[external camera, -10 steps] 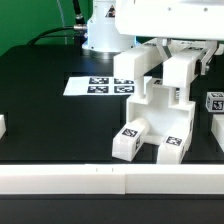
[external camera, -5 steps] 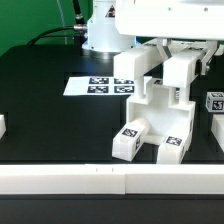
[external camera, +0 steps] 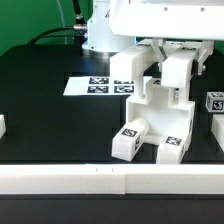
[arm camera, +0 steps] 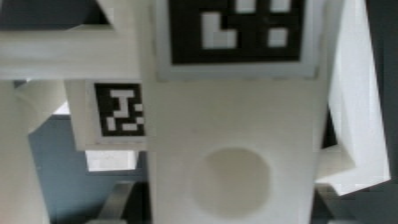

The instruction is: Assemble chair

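Ext. view: my arm has nudged slightly toward the exterior view's left vs. half a sec ago. The white level piece [external camera: 176,75] it carries moved with it and now stands over the part-built chair [external camera: 150,122]. I read this as lining up a joint; can't tell if it's seated yet. Fingers [external camera: 201,57] closed, gripping the level piece. Arm reaches down from above, wrist approx. vertical. Wrist view: piece fills the frame, showing two tags and an oval recess. Chair sits on the black counter [external camera: 45,120], near the marker board [external camera: 98,87].
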